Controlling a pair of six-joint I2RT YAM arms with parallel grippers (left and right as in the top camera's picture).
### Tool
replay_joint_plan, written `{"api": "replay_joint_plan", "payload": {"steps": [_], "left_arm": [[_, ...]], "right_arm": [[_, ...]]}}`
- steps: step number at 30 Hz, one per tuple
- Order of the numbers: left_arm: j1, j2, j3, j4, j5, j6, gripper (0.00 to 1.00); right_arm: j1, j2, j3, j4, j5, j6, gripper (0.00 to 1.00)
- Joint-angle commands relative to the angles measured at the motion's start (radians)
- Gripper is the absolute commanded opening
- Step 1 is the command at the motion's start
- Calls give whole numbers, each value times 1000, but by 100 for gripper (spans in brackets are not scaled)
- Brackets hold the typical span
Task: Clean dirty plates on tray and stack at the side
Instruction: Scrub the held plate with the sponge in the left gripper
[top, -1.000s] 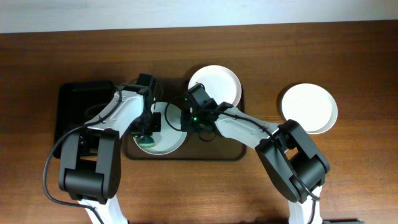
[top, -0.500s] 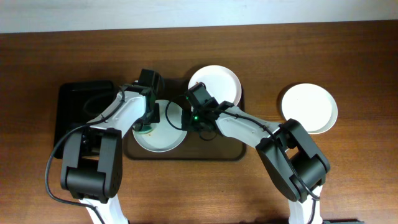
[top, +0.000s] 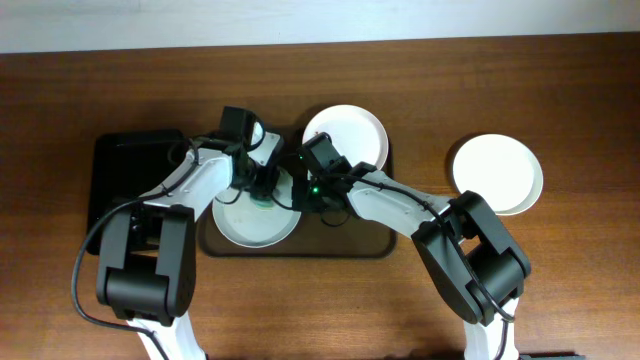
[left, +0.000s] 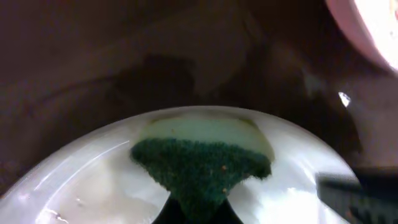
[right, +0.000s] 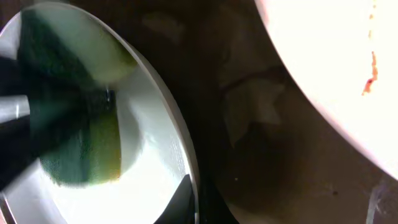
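A white plate (top: 252, 216) lies on the left half of the dark-brown tray (top: 360, 243). My left gripper (top: 259, 192) is shut on a green sponge (left: 202, 168) and presses it on the plate's far part (left: 81, 180). My right gripper (top: 303, 195) is shut on that plate's right rim (right: 183, 162), one finger inside and one outside. The sponge also shows in the right wrist view (right: 68, 130). A second plate (top: 347, 136) with orange-brown smears (right: 370, 68) lies on the tray's far right part. A third plate (top: 497, 173) sits on the table to the right, off the tray.
A smaller black tray (top: 125, 170) lies on the table at the left, beside the brown tray. The wooden table (top: 560, 290) extends around both trays.
My left gripper has moved the sponge across the plate, from its near left part up and to the right toward the far edge. The right gripper keeps holding the rim.
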Motion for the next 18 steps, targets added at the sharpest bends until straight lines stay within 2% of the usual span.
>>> {"api": "replay_joint_plan", "payload": {"steps": [1,4,11,12,14,15,18], "left_arm": [[-1,63,-34,49,-320,-171,1],[0,63,-34,-37,-504,-322,1],[-1,63,-34,-328,-443,-334,0],[-2,63,-34,-341,-387,-296,0],[-2,63,-42,-309,-148,-91,1],[-2,64,-94,-200,-53,-39,0],[-2,64,-169,-80,13,-39,1]], "right_arm": [[-12,18,8,-10,8,-3,4],[-12,18,8,-7,8,-3,4],[-12,18,8,-3,8,-3,4],[-12,18,8,-2,8,-3,4],[-12,18,8,1,8,-3,4],[-12,18,8,1,8,-3,4],[-12,18,8,1,8,-3,4]]}}
